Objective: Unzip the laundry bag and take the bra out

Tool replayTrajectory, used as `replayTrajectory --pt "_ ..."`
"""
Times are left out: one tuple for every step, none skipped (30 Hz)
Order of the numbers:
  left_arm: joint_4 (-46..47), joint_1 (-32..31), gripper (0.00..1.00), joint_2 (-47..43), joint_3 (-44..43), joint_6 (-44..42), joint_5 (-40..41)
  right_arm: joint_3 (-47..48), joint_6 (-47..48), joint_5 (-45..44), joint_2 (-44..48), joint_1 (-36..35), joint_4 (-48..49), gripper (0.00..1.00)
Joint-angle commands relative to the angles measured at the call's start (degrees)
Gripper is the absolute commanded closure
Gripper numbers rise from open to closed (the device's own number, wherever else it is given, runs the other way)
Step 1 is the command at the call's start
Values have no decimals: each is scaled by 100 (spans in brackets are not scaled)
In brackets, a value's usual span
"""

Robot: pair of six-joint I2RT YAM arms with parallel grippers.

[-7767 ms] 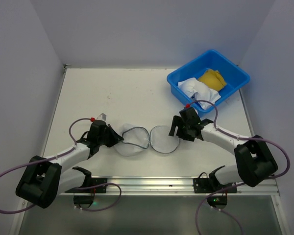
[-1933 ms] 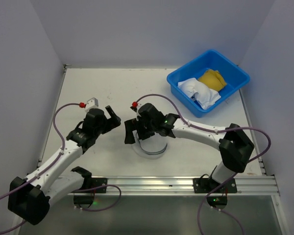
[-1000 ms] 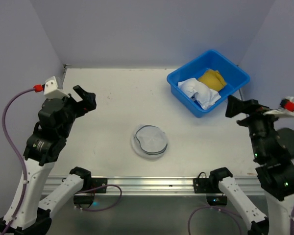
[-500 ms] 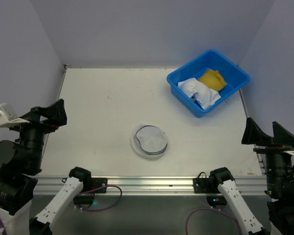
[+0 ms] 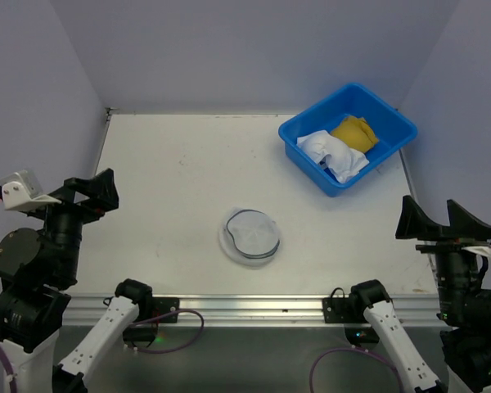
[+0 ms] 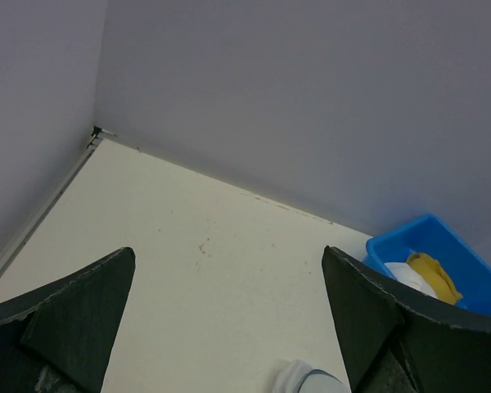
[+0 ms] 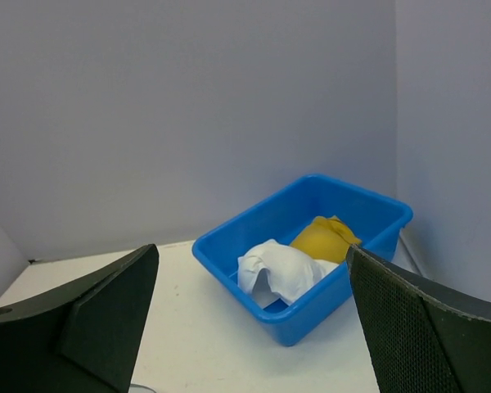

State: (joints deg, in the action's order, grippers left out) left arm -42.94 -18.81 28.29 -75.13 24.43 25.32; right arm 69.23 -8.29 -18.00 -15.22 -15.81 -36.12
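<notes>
Now my left claw and right claw both gape apart, raised at the near corners; round white mesh laundry bag lies between.

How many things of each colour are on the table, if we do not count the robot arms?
Blue: 1, the plastic tub
White: 2, the laundry bag on the table and the white cloth in the tub
Yellow: 1, the yellow item in the tub
Total: 4
</notes>
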Motion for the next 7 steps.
replayTrajectory --pt "84 26 0 159 148 -52 -10 -15 162 139 28 -18 272 2" --pt "93 26 0 185 192 -43 -18 -24 170 139 19 -18 289 2" --pt "101 26 0 194 218 -34 -53 -32 162 147 11 -10 298 2" --pt "119 26 0 211 245 -26 -71 -41 162 156 -15 -9 316 2" --pt "128 26 0 238 280 -17 -97 -59 153 174 -24 -18 342 2" --pt "163 26 0 255 297 -8 -98 -68 153 183 -33 -18 351 2" --pt "172 26 0 264 315 -8 -106 -76 144 200 -59 -18 369 1"
